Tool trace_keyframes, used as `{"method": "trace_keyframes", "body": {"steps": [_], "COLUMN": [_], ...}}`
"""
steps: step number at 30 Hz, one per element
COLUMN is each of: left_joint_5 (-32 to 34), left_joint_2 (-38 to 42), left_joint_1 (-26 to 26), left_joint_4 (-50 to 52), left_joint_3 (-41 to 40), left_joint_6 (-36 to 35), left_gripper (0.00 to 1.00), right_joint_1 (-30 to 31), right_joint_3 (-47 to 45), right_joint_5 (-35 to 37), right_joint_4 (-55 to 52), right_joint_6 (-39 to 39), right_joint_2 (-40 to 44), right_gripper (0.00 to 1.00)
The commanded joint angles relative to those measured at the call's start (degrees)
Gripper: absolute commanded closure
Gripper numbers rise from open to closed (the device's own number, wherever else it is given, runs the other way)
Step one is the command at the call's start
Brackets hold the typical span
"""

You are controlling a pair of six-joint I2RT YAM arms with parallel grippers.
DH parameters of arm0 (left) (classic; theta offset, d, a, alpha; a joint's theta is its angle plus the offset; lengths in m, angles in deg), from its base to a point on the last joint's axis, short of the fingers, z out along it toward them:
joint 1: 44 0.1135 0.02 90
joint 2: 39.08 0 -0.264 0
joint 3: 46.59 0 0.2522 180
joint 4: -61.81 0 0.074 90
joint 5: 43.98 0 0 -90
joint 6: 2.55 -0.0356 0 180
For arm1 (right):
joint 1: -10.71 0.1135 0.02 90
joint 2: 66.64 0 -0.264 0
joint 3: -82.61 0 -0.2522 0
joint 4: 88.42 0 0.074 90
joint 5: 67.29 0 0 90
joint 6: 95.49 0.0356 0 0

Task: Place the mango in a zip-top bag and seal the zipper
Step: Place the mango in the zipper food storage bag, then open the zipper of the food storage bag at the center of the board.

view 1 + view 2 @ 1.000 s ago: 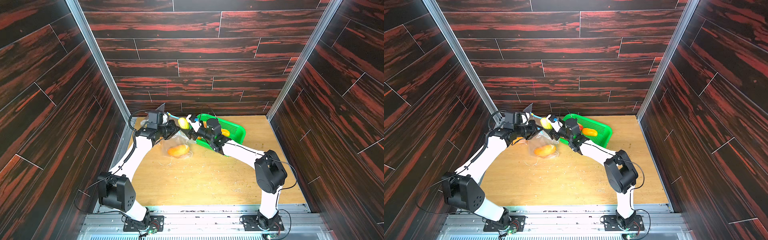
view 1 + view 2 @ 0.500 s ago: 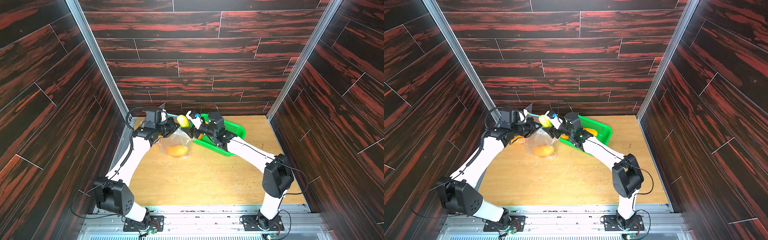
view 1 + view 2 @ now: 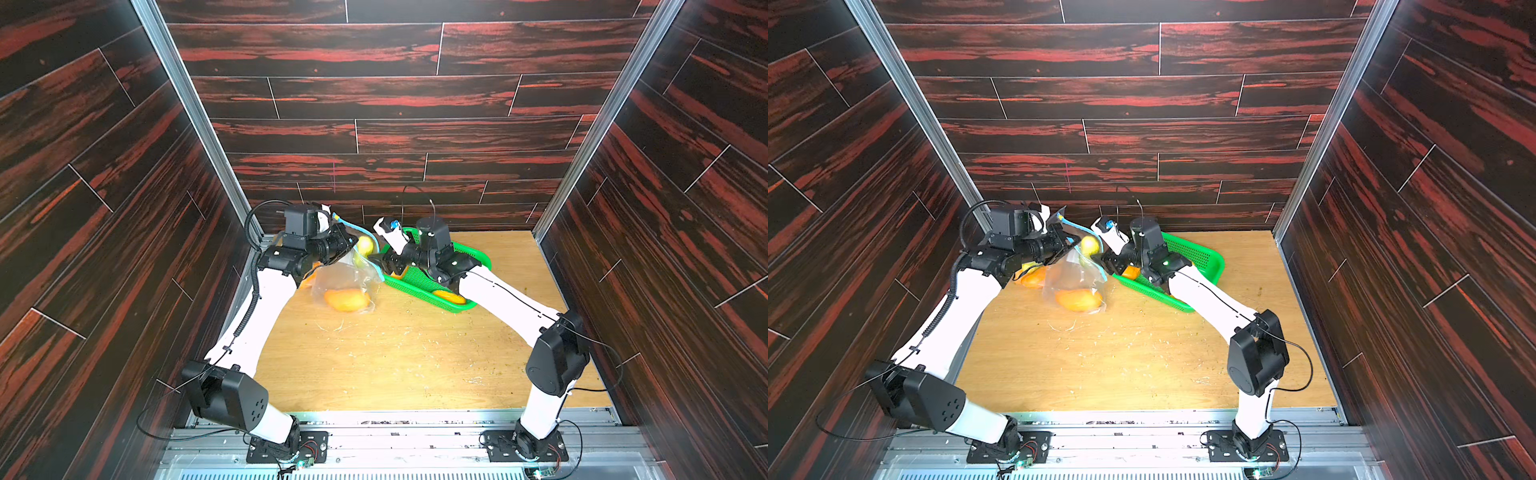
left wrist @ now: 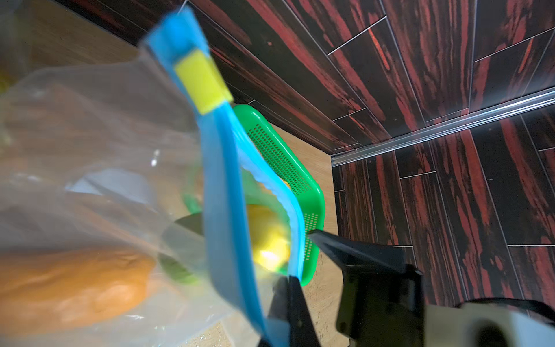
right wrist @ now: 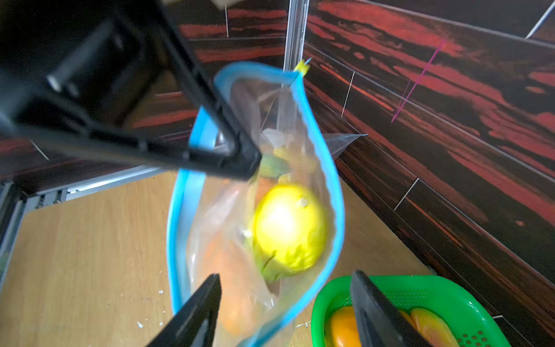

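Crumb-strewn wooden bench (image 3: 395,353), dark red-streaked plank walls (image 3: 374,95). Left pincer (image 5: 240,163) clenched on zip-top bag (image 3: 340,276) rim; right pincer (image 5: 286,275) released, empty.

Top views look down from high — wrist views, close up, share the bag (image 5: 216,228).

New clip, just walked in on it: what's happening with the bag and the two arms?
The left gripper is shut on the blue zipper rim of the clear zip-top bag, holding it up with the mouth open. An orange mango lies at the bag's bottom. A yellow mango shows in the mouth, seemingly just inside. The right gripper is open beside the mouth, holding nothing, next to the green basket with more mangoes. The zipper is not yet sealed.
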Motion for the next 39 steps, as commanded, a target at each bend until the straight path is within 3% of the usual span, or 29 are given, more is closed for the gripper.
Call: {"method": "trace_keyframes", "body": {"steps": [1,13,14,18,21,23,26,30,34,39], "left_joint_5": [0.01,-0.03,-0.06,1.15,4.63,5.32,4.83,7.62,5.71,4.06], "left_joint_2": [1.74,1.32,1.46,1.79,0.6,-1.56,-5.38,-7.76,-8.1,-7.19], "left_joint_1": [-0.1,-0.08,-0.08,-0.11,0.19,0.79,0.81,0.81,0.72,-0.59], "left_joint_4": [-0.78,-1.68,-1.67,-1.16,-0.07,2.79,6.19,8.9,8.33,4.59], "left_joint_3": [-2.0,-3.17,-3.3,-3.66,-1.23,2.7,9.52,14.94,13.78,6.93], "left_joint_6": [-0.43,-0.08,-0.08,-1.13,-3.67,-5.1,-7.76,-10.36,-11.37,-11.26], "left_gripper": [1.0,1.0,1.0,1.0,1.0,1.0,1.0,1.0,1.0,1.0], "right_joint_1": [-0.84,-0.83,-0.83,-0.83,-1.06,-1.1,-0.96,-0.97,-1.01,-1.66], "right_joint_3": [4.49,23.32,24.76,28.9,28.84,28.33,25.17,18.88,10.59,11.31], "right_joint_5": [-4.02,2.5,3.91,13.11,19.52,19.33,16.02,17.35,17.37,20.08], "right_joint_4": [-6.35,-26.21,-27.57,-30.64,-29.85,-29.03,-25.99,-21.89,-15.74,-17.84], "right_joint_6": [5.64,11.65,11.64,13.46,16.13,18.29,21.3,26.66,29.02,27.5], "right_joint_2": [-2.41,-14.46,-15.22,-16.6,-15.76,-14.85,-12.54,-8.77,-4.46,-4.7], "right_gripper": [0.3,0.33,0.37,0.68,0.83,0.88,0.9,0.9,0.91,0.91]}}
